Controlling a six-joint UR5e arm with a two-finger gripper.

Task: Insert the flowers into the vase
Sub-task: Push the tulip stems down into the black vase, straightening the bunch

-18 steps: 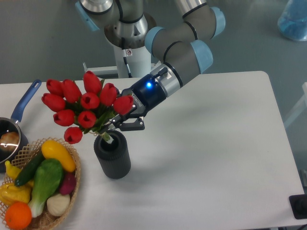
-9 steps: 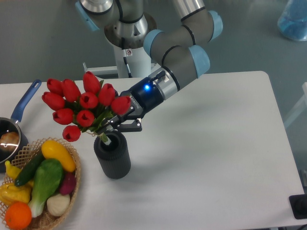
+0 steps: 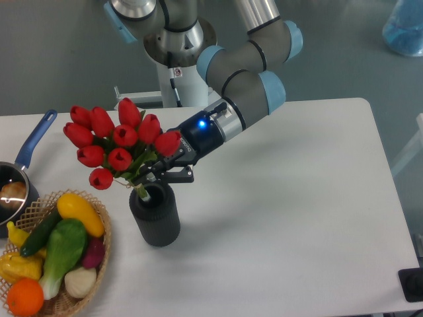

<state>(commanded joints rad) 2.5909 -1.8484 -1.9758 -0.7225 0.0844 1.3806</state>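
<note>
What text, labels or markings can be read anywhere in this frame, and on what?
No text here can be read.
Small white sticker with a red mark on the robot's base column: too small and blurred to read.
Gripper body, beside its lit blue light: a faint line of lettering, too blurred to read.
Flowers, vase, basket, pan: no lettering visible.

White bench (image 3: 297, 218) with rounded corners fills most of the view; surface evenly lit, soft shadows only. Grey-green floor (image 3: 59, 59) lies behind and to the right of it. A translucent blue container (image 3: 404, 26) sits at the top right edge, and a small black object (image 3: 412, 285) shows at the lower right edge.
</note>
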